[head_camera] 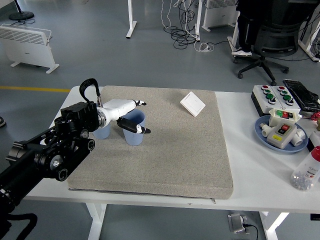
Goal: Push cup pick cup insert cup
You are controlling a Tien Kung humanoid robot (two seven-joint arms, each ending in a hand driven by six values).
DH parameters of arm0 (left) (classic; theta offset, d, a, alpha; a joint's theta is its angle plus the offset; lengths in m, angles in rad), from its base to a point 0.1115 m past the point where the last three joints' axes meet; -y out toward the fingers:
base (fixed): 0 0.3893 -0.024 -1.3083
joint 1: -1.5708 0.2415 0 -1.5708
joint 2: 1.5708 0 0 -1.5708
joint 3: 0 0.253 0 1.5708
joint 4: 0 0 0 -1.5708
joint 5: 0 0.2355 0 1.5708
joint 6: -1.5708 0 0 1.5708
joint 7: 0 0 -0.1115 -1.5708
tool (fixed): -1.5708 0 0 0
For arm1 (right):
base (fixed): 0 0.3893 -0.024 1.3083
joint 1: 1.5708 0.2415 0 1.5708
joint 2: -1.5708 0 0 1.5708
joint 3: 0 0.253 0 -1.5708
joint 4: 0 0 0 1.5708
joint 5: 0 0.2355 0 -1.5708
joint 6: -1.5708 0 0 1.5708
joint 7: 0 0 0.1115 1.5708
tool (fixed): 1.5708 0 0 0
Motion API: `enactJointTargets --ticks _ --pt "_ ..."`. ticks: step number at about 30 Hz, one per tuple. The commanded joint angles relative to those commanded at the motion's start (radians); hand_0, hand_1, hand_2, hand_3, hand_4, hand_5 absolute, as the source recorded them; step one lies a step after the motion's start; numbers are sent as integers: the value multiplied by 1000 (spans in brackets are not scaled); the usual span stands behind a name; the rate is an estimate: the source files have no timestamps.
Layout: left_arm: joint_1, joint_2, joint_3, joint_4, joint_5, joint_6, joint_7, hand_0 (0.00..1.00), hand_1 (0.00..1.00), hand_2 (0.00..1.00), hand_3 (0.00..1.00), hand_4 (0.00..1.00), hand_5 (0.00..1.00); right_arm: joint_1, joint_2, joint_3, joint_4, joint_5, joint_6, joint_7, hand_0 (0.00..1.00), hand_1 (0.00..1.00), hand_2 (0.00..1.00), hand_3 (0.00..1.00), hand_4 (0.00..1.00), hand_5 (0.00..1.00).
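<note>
The white table (250, 165) carries a grey mat (170, 150) covering most of its surface. The left arm (50, 155) enters from the lower left and extends over the mat's left portion. 2 blue cups stand upright on the mat: the left cup (102, 131) is largely hidden behind the wrist; the right cup (135, 131) stands just beside it. The left hand (125, 112) sits around the right cup's rim, thumb in front, fingers behind; firm grasp cannot be confirmed. A white switch plate (192, 103) lies near the mat's far edge.
</note>
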Motion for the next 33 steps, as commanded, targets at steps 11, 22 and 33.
enactJointTargets --ticks 11,22,33 --pt "-27 -16 4 52 52 -13 -4 888 903 998 998 973 655 10 -3 -5 0 4 1 1 752 626 629 560 74 435" --pt "-33 -29 12 110 45 8 -38 811 832 950 987 844 441 16 -5 -4 0 2 0 2 752 627 627 560 74 435" --pt "-42 -41 15 155 83 33 -41 792 817 941 948 803 389 21 -6 -6 0 3 -1 3 752 627 627 560 74 436"
